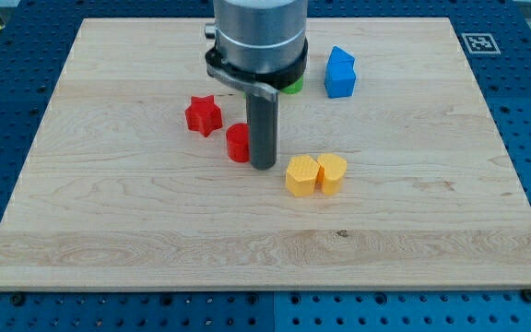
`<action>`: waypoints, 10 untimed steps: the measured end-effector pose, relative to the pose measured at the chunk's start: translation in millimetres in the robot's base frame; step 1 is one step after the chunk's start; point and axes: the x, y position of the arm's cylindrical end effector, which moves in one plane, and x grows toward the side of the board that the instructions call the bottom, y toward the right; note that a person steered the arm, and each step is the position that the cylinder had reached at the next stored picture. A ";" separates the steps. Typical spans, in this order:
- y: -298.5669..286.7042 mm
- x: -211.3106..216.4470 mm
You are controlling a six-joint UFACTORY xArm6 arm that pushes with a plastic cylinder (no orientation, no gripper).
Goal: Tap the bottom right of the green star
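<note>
A green block (293, 87) shows only as a small sliver at the right edge of the arm's grey housing; its shape is hidden, so I cannot tell that it is the star. My tip (263, 166) rests on the board well below that green sliver. It touches or nearly touches the right side of a red block (237, 143), which the rod partly hides.
A red star (204, 115) lies to the left of the rod. A blue block (340, 73) sits right of the green one. Two yellow blocks (301, 175) (332, 172) lie side by side just right of my tip. The wooden board (413, 231) sits on a blue perforated table.
</note>
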 end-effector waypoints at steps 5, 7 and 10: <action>-22.7 -15.6; -6.9 -15.6; 51.6 -43.8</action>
